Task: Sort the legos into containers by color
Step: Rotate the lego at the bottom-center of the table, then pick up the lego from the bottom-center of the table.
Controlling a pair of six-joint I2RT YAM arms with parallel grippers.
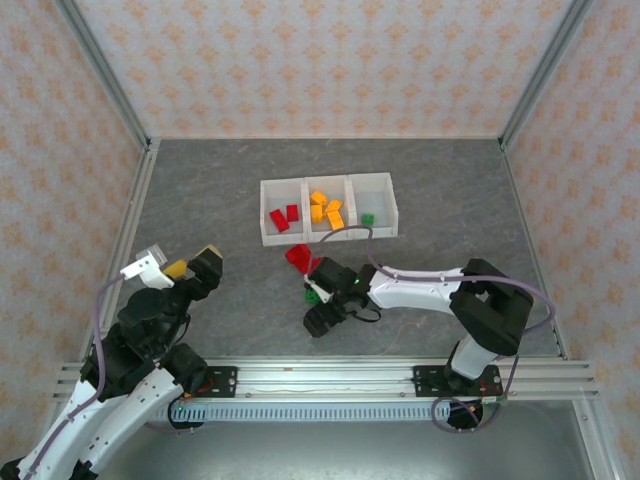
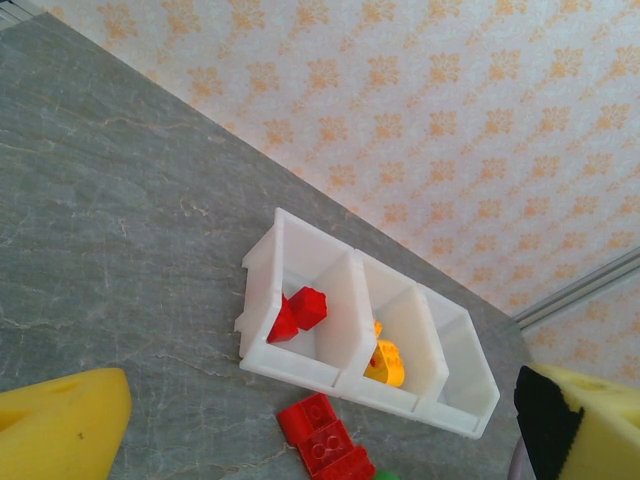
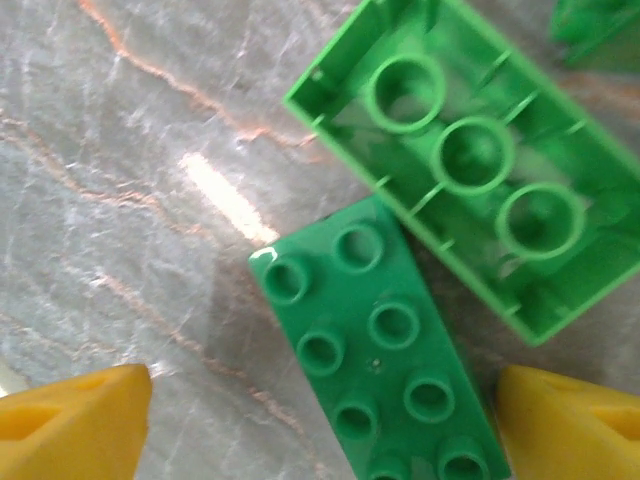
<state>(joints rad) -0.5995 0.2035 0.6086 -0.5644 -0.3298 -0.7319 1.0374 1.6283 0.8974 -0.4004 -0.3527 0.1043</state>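
Maybe halfway done: the containers (image 1: 330, 239) hold two red legos (image 1: 284, 217), several orange legos (image 1: 327, 208) and one green lego (image 1: 368, 219), but loose red bricks (image 1: 297, 257) sit on the surface (image 1: 200, 190), right tool (image 3: 322, 420) spread open around a studs-up green brick (image 3: 380, 350), left tool (image 1: 185, 266) wide open.

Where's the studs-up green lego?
Studs-up green lego: right wrist view, on the table between the fingers of the right tool, beside an upside-down green lego.
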